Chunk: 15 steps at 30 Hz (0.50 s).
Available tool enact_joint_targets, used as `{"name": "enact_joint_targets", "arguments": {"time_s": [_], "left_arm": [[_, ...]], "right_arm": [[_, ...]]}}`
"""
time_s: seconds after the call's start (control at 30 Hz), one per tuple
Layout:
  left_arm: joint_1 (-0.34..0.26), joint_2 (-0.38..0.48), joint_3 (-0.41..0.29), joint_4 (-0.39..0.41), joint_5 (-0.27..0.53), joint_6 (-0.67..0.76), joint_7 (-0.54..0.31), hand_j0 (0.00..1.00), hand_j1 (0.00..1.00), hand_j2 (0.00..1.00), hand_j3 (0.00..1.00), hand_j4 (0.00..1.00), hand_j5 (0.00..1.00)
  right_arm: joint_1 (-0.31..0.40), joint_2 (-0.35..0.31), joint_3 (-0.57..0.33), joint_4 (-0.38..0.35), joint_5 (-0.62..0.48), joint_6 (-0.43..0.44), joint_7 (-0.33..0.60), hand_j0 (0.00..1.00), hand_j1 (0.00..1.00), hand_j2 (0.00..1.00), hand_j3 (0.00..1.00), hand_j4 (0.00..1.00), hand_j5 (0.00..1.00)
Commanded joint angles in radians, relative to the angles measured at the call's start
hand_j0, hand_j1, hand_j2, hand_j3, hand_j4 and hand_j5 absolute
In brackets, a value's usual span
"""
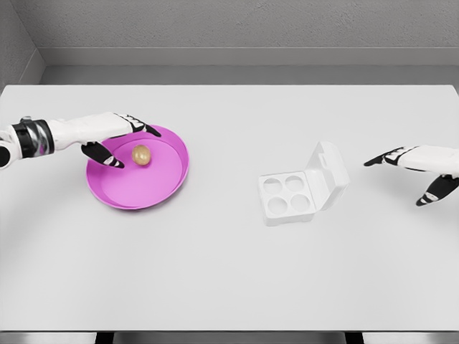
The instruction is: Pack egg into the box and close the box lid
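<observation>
Across nearly the whole frame lies a white table [229, 265], matte and evenly lit, its far edge running straight under the upper part of the picture and its near edge just above the bottom. Behind it a grey floor strip meets a pale, rough-textured wall [244, 21], and a second wall closes in at the upper left corner.

At the left of the frame sits a round magenta plate [122, 193] with a raised rim. The egg [141, 154], tan and small, lies in the plate's upper half. The left hand [115, 136] reaches in from the left edge over the plate's upper-left rim, fingers spread and holding nothing; its dark fingertips [113, 162] flank the egg, near it but apart from it.

Right of centre stands a white egg box [288, 195] with four round wells, all vacant. Its lid [326, 172] is hinged on the right side and stands raised, tilted back.

At the right edge of the frame the right hand [412, 168] hovers over the table, well apart from the box, fingers loosely spread and gripping nothing.
</observation>
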Motion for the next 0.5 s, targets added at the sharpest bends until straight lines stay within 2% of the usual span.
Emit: {"name": "enact_joint_targets", "arguments": {"time_s": [0.0,0.47], "left_arm": [[0.0,-0.002,0.001,0.004,0.004,0.003,0.0,0.89,0.89,0.89,0.89,0.89,0.89],[0.0,-0.019,0.001,0.024,-0.022,0.003,0.0,0.88,0.88,0.88,0.88,0.88,0.88]], "right_arm": [[0.0,-0.019,-0.001,0.005,-0.005,0.003,-0.005,1.0,1.0,1.0,1.0,1.0,1.0],[-0.002,-0.021,0.004,-0.002,-0.004,-0.001,0.001,1.0,1.0,1.0,1.0,1.0,1.0]]}}
